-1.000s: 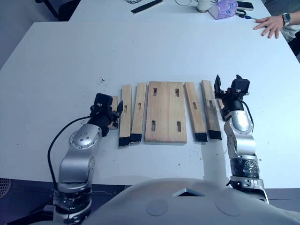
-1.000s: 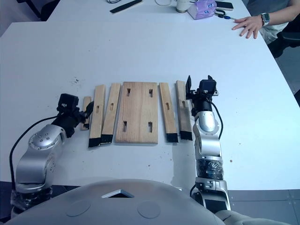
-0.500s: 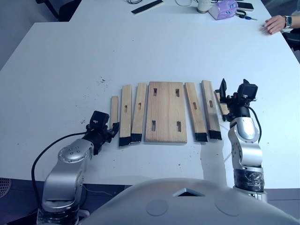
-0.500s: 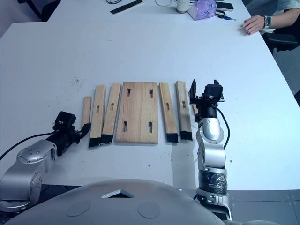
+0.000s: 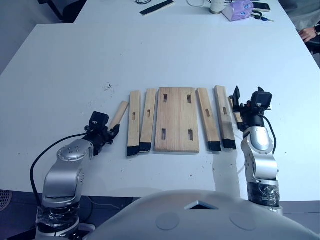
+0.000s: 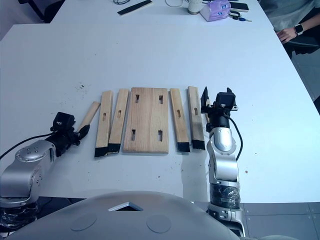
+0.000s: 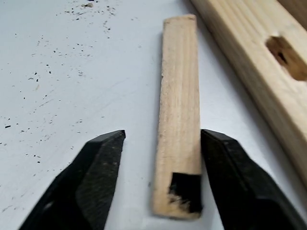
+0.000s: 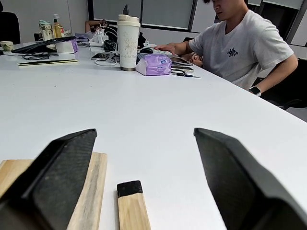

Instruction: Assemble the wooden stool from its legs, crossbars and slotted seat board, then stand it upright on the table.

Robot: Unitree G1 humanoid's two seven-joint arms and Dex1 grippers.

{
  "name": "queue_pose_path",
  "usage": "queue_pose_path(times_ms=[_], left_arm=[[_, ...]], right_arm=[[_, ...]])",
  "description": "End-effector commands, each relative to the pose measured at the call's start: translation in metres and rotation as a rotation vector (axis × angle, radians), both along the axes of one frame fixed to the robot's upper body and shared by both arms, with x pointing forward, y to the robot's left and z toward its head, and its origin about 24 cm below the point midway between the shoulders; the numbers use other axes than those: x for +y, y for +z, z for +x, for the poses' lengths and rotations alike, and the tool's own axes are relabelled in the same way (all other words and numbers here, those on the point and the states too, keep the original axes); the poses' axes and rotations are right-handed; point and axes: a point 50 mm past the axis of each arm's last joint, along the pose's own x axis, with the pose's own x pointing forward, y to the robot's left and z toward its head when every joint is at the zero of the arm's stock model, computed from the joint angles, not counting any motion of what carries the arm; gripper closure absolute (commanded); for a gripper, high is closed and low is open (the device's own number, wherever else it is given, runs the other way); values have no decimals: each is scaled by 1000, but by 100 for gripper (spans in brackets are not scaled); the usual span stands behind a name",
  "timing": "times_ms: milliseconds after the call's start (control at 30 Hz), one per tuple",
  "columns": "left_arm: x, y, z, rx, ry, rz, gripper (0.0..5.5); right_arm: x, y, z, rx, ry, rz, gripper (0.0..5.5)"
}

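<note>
Left crossbar now askew between spread fingers; nothing joined yet

Within the last second the left gripper (image 5: 113, 130) has drawn back toward the near table edge, and the short pale wooden crossbar (image 5: 119, 112), which lay parallel to the four black-footed pale wooden legs (image 5: 134, 122), now slants, its near end swung outward. It looks nudged rather than grasped, so pickup is still to come. Its dark-tipped near end lies on the white table (image 5: 150, 60) between the open left fingers, one just beside it and the other apart. The right gripper (image 8: 144, 136), also spread, sits just outside the right-hand legs, with a second short black-ended wooden crossbar (image 8: 132, 203) lying flat below it. The rectangular slotted wooden seat board (image 5: 176, 119) lies flat between the leg pairs
</note>
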Motion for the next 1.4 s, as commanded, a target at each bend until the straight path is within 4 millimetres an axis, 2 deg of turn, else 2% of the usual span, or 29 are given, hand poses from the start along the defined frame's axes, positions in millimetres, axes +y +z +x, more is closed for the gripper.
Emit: queue_pose_path(times_ms=[33, 200, 300, 400, 533, 633, 667, 733, 800, 867, 1000, 1033, 1133, 1233, 1400], left_arm=[[13, -22, -13, 120, 61, -41, 334], [18, -28, -11, 128, 62, -68, 416], [17, -19, 5, 30, 52, -73, 419], [-3, 20, 38, -283, -125, -63, 419], [-16, 77, 68, -627, -224, -130, 419], [-30, 127, 76, -837, -360, -258, 419], [-40, 140, 74, -856, -441, -329, 419], [-60, 152, 64, -825, -633, -503, 419], [-76, 159, 52, -759, -784, -728, 419], [-91, 165, 39, -700, -965, -861, 419], [-106, 171, 30, -592, -1182, -950, 419], [-107, 171, 29, -573, -1218, -958, 419], [-107, 169, 30, -542, -1259, -948, 419], [-107, 167, 33, -536, -1269, -916, 419], [-105, 161, 37, -529, -1259, -880, 419]], right_arm=[[-2, 4, -1, -7, -17, 3, 177], [-2, 7, 1, -18, -23, 3, 177], [-3, 10, 3, -29, -22, -4, 177], [-10, 22, 6, -69, -29, -19, 177], [-18, 49, 11, -162, 14, -21, 177], [-6, 84, 16, -263, 252, -8, 177], [-1, 94, 16, -281, 348, 15, 177], [11, 110, 11, -301, 559, 103, 177], [25, 122, 1, -285, 823, 165, 177], [30, 131, -4, -239, 1026, 154, 177], [25, 151, -17, -148, 1385, 130, 177], [23, 157, -17, -133, 1443, 141, 161], [22, 172, -15, -106, 1551, 156, 116], [25, 179, -19, -92, 1638, 184, 116], [31, 181, -22, -85, 1679, 204, 116]])
